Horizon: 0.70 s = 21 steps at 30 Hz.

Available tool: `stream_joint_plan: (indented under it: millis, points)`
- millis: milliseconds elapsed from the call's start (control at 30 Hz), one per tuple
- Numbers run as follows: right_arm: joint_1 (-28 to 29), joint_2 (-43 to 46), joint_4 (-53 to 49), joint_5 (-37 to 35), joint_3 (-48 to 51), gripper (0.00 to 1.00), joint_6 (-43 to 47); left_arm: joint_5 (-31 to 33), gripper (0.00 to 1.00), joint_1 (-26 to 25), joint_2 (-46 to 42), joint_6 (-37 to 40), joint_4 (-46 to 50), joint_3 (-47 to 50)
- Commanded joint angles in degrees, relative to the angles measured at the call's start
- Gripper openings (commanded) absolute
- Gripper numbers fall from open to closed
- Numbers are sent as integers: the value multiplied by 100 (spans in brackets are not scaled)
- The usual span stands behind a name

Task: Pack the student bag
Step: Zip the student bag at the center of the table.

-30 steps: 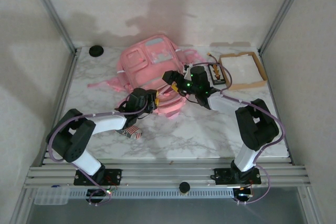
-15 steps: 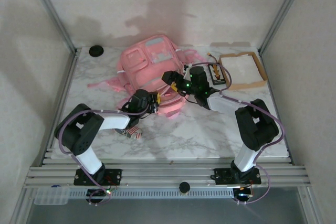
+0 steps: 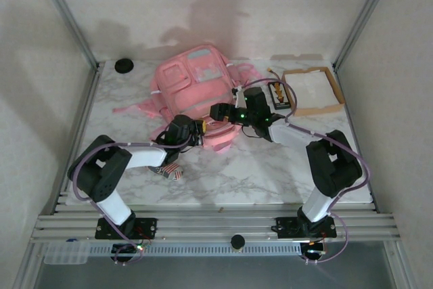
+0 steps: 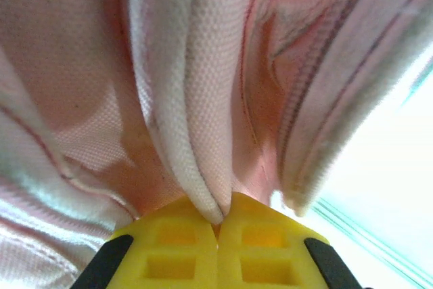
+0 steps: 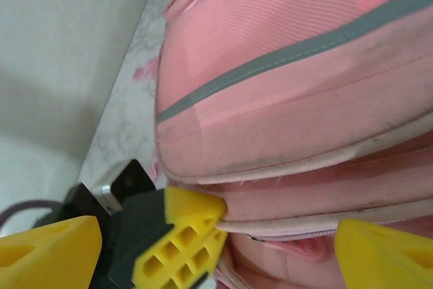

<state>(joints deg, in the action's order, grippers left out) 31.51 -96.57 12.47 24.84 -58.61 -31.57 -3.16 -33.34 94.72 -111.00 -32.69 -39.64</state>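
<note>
The student bag (image 3: 193,86) lies flat at the back middle of the marble table, pink with a pale grey panel. My left gripper (image 3: 199,126) is at the bag's near edge. In the left wrist view it (image 4: 218,216) is shut on a fold of the bag's pink fabric and white piping (image 4: 203,133). My right gripper (image 3: 220,112) hovers just right of it over the same edge. In the right wrist view the right gripper (image 5: 218,231) is open wide, its fingers either side of the bag's zip seam (image 5: 318,225), with the left gripper's yellow fingers (image 5: 179,235) between them.
A shallow brown cardboard box (image 3: 333,86) stands at the back right, with a black and orange item (image 3: 279,95) beside it. A black round object (image 3: 124,65) sits at the back left corner. A small striped item (image 3: 173,171) lies under my left forearm.
My left gripper has shut on the bag's near edge. My right gripper has dropped a little towards that same edge, and its jaws have narrowed slightly.
</note>
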Motion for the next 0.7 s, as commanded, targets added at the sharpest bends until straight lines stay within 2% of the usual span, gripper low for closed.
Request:
stream_joint_plan:
  millis: [0, 233, 433, 667]
  points:
    - [-79, 252, -271, 604, -80, 86, 1330, 171, 0, 100, -403, 282, 102, -192]
    - [-103, 82, -895, 1305, -377, 70, 2458, -72, 0, 180, -478, 377, 271, -430]
    - [-98, 42, -1294, 755, -319, 61, 3166, -9, 0, 188, -634, 545, 619, -596]
    - [-68, -402, -1582, 149, -793, 57, 3580, -35, 0, 188, -632, 580, 584, -606]
